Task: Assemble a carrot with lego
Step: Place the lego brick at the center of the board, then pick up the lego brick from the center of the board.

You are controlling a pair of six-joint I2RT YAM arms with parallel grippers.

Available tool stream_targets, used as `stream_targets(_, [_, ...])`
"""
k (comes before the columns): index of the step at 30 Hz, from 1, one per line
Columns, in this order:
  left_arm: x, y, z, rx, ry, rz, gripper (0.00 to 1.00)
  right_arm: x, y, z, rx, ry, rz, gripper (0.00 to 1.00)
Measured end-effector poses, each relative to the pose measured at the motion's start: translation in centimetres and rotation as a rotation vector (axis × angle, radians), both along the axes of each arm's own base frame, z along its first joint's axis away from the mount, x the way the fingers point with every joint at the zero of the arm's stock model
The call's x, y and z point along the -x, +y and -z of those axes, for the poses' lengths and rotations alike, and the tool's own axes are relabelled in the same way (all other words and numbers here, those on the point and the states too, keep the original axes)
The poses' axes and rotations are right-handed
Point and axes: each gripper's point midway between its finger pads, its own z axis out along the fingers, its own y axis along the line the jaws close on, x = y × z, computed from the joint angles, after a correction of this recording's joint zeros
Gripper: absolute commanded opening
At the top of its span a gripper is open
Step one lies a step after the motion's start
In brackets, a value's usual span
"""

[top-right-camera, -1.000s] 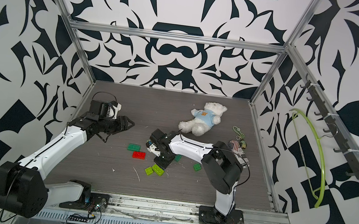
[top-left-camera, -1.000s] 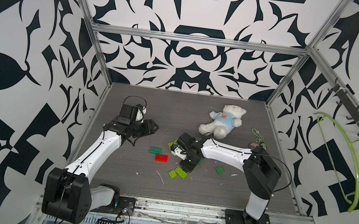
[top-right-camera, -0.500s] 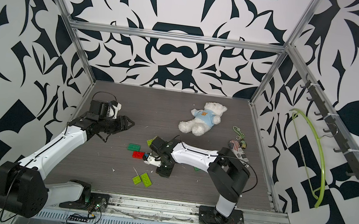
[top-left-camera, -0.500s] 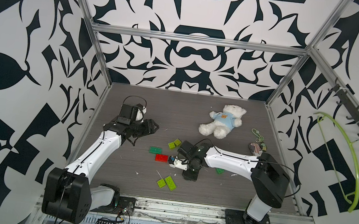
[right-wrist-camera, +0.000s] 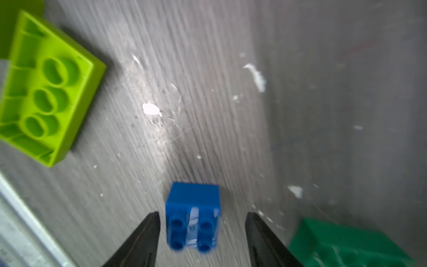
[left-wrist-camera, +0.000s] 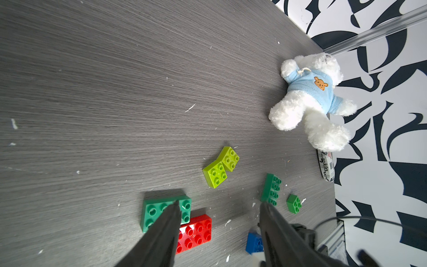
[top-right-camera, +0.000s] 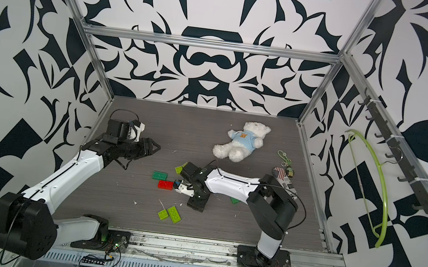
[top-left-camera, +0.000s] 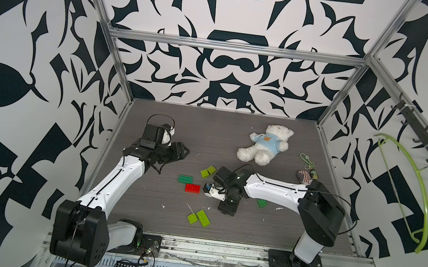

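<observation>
right hand [right-wrist-camera: 202, 213] parted, blue brick [right-wrist-camera: 193, 201] lying between

Black-and-white patterned walls [top-left-camera: 251, 12], grey woodgrain floor [top-left-camera: 208, 127], aluminium frame rails [top-left-camera: 235, 47].

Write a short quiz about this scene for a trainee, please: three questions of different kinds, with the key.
1. Count: how many lime-green bricks show in a top view?
2. True or false: the jaws of the left gripper hold nothing.
3. The blue brick lies: A) between the jaws of the right gripper; B) between the left gripper's jaws; C) on the lime-green bricks.
Key: 1 four; 2 true; 3 A.
</observation>
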Motion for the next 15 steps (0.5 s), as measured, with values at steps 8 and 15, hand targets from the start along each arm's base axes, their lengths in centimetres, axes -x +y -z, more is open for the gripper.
stream_targets(8, [0.2,-0.4,-0.1,0.016,0.006,0.012,0.61,-6.3,-9.3,-8.1,-0.171,-0.139,0.647,0.70])
stream_targets(15, [0.7,-1.6,-0.8,0.049,-0.001,0.039,0.61,-5.4,-15.4,-3.8,0.025,-0.046,0.962,0.70])
